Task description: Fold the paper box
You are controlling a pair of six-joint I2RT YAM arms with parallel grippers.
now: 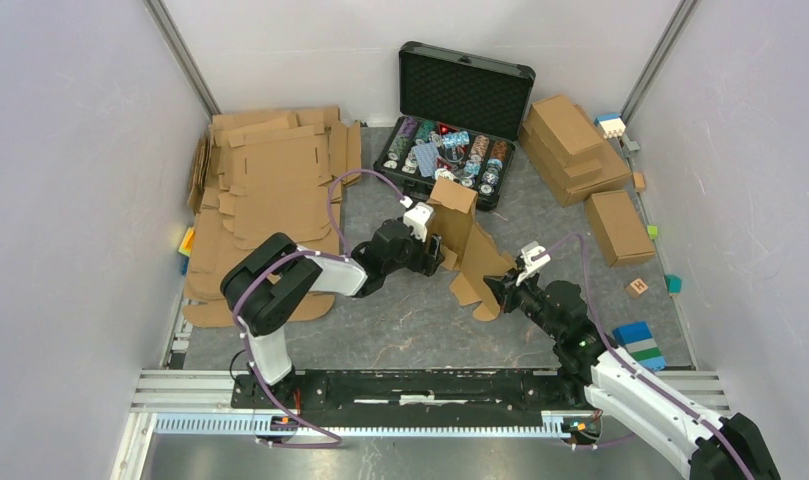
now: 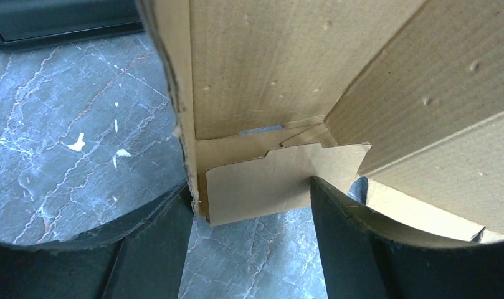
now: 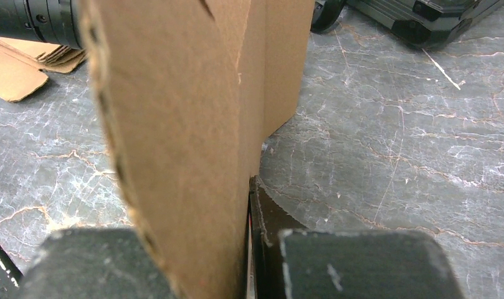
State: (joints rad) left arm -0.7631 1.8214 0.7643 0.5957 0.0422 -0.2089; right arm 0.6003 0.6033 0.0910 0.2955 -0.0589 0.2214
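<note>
Right gripper [image 3: 240, 249] is seen closest to the lens, clamped on a wall of the paper box [image 1: 467, 240] so the sheet is propped upright for folding. Grey marbled table [image 1: 410, 325] is used as the work surface. Box is stood mid-table, half formed, just in front of the black case [image 1: 467, 85]. Board is brown, corrugated and unprinted, with ragged die-cut edges and panels meeting at a corner. Left gripper [image 2: 252, 233] is held with jaws apart, straddling a broad, straight-edged flap [image 2: 268, 180] at that corner. It is judged to be lined up for tucking the flap.
</note>
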